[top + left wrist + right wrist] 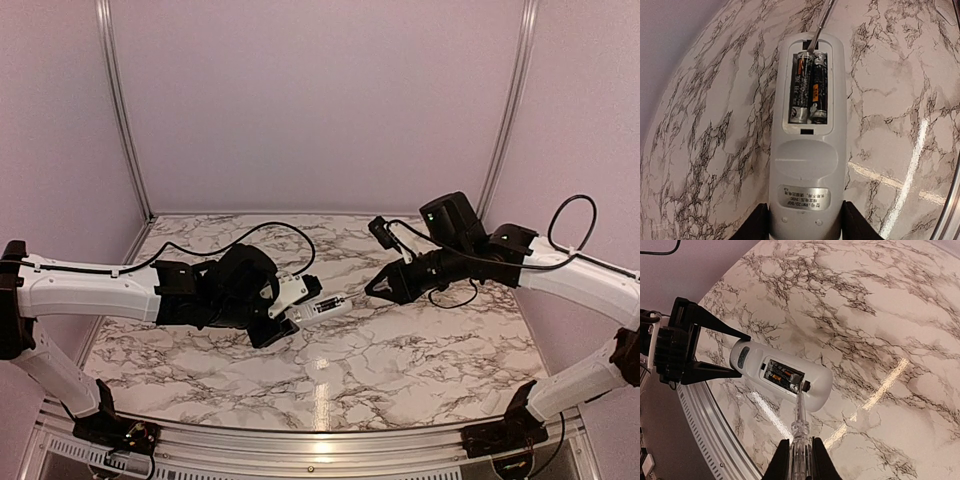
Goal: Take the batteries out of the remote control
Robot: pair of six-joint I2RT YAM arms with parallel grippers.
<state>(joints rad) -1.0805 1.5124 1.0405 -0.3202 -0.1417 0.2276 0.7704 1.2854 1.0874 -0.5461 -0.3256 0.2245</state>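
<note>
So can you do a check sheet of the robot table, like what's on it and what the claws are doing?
Surface: marble table, shiny, with light streaks.
Job's things: remote control back side up, cover off; two batteries side by side in the open bay.
Clutter: nothing seen.
Grippers: left gripper shut on the remote's end; right gripper shut on a thin tool, its tip at the bay's far end.
Cables: black cables loop off both arms.
Surroundings: plain pale walls, metal posts.
</note>
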